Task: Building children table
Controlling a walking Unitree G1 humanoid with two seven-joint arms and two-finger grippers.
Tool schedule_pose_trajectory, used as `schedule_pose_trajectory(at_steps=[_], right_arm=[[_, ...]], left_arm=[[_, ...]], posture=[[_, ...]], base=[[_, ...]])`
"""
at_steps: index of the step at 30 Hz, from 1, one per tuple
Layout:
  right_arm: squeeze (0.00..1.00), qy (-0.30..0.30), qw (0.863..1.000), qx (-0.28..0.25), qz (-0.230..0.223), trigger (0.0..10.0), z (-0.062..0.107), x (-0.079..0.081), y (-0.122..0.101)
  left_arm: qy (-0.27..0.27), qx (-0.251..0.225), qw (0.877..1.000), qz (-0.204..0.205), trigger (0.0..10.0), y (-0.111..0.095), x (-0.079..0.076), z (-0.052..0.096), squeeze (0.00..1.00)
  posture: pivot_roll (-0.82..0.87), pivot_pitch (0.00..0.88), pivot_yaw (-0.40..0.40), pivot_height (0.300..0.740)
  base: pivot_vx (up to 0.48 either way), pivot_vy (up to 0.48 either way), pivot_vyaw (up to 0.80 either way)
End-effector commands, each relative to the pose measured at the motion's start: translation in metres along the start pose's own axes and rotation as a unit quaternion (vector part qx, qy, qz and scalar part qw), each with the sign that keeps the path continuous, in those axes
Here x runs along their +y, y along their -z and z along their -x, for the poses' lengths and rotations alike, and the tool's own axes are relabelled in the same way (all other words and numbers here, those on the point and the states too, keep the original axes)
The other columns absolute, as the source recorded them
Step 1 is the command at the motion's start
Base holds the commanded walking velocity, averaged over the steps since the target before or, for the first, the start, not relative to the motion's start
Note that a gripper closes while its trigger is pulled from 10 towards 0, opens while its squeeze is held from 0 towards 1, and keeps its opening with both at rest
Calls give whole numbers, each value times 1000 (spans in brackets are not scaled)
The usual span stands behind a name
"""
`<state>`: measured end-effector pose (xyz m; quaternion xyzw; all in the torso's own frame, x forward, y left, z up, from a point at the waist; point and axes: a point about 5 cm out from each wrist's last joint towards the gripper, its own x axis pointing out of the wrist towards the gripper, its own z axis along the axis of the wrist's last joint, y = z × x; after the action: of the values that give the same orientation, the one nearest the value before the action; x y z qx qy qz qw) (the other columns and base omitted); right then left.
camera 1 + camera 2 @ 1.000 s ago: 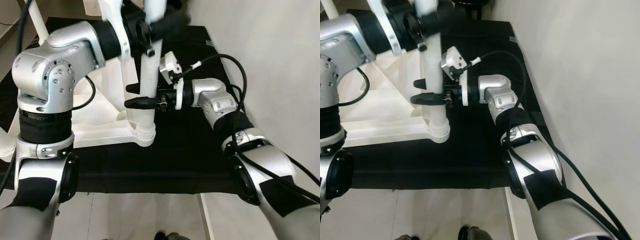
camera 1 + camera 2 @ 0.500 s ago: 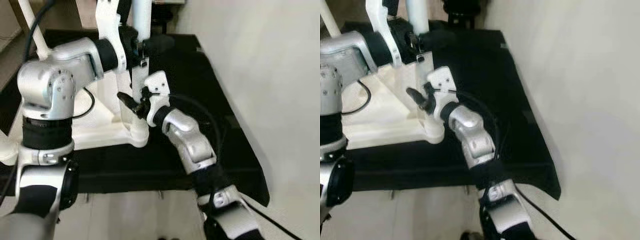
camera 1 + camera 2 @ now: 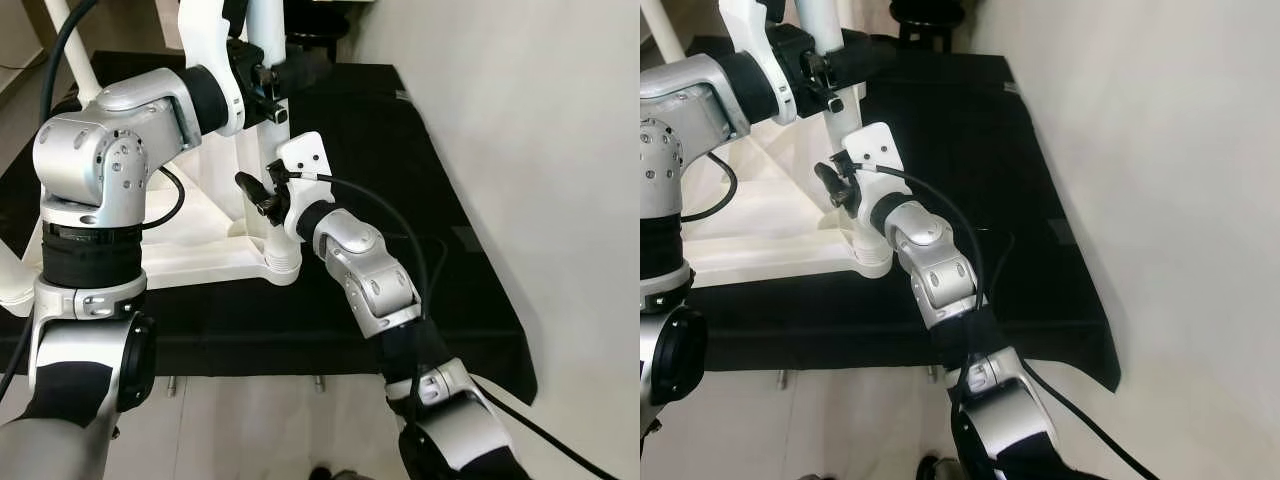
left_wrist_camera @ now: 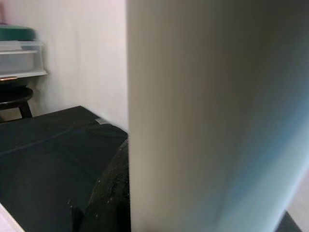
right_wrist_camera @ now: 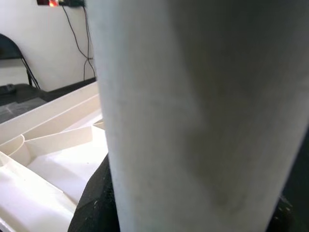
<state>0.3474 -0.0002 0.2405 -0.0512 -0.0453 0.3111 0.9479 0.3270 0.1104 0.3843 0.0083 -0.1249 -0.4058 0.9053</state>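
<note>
On black-covered table, both claws, left claw (image 3: pixel 275 80) and right claw (image 3: pixel 262 195), squeeze the white round plastic leg (image 3: pixel 268 150) standing in the upside-down white tabletop (image 3: pixel 190 240), so building looks partly done.

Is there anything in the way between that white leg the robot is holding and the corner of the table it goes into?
Nothing visible does. The white leg already stands upright in the corner socket of the upturned table top. The left end effector holds it high up, the right end effector lower down.
</note>
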Motion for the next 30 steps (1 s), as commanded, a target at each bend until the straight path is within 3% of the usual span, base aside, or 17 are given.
schedule_pose_trajectory(at_steps=[1, 3, 4, 11, 12, 15, 17, 19, 22, 23, 27, 28, 30], right_arm=[[0, 15, 994, 99, -32, 0, 0, 10, 41], [0, 15, 994, 100, -31, 0, 0, 9, 41], [0, 8, 995, 99, -28, 10000, -1, 7, 39], [0, -41, 996, 76, -14, 10000, -9, -21, 19], [1000, -58, 996, 72, -1, 10000, -11, -33, 12], [1000, -107, 991, 72, 22, 10000, -10, -48, 2], [1000, -153, 984, 55, 67, 10000, -10, -61, -15], [1000, -153, 984, 55, 67, 10000, -10, -61, -15], [984, -209, 969, 41, 125, 10000, -7, -70, -30], [12, -240, 963, 38, 119, 10000, -6, -69, -32], [12, -261, 958, 36, 112, 10000, -6, -69, -33], [0, -295, 950, 33, 99, 8627, -4, -66, -33], [0, -295, 950, 33, 99, 8627, -4, -66, -33]], left_arm=[[94, 7, 996, 7, 0, 0, -27, -14, 0], [96, 5, 995, 7, 0, 0, -27, -14, 0], [96, 5, 995, 6, 0, 0, -27, -15, 0], [102, 5, 995, 4, 0, 2, -29, -15, 0], [105, 4, 994, 4, 0, 2, -30, -15, 0], [111, 3, 994, 3, 0, 2, -31, -16, 0], [117, 2, 993, 1, 0, 1, -33, -18, 0], [117, 2, 993, 1, 0, 1, -33, -18, 0], [124, 1, 992, -2, 0, -1, -34, -20, 0], [127, 0, 992, -2, 0, -2, -35, -20, 0], [129, 0, 992, -3, 0, -3, -35, -20, 0], [131, 0, 991, -3, 0, -3, -36, -21, 0], [131, 0, 991, -3, 0, -3, -36, -21, 0]], posture=[[-55, 156, -120, 740], [-55, 155, -119, 740], [-55, 154, -120, 740], [-56, 152, -119, 740], [-56, 151, -119, 740], [-54, 150, -118, 740], [-52, 149, -113, 740], [-52, 149, -113, 740], [-46, 148, -111, 740], [-46, 147, -107, 740], [-45, 147, -107, 740], [-41, 148, -105, 740], [-41, 148, -105, 740]], base=[[0, 0, 0], [0, 0, 0], [0, 0, 0], [0, 0, 0], [0, 0, 0], [0, 0, 0], [0, 0, 0], [0, 0, 0], [0, 0, 0], [0, 0, 0], [0, 0, 0], [0, 0, 0], [0, 0, 0]])
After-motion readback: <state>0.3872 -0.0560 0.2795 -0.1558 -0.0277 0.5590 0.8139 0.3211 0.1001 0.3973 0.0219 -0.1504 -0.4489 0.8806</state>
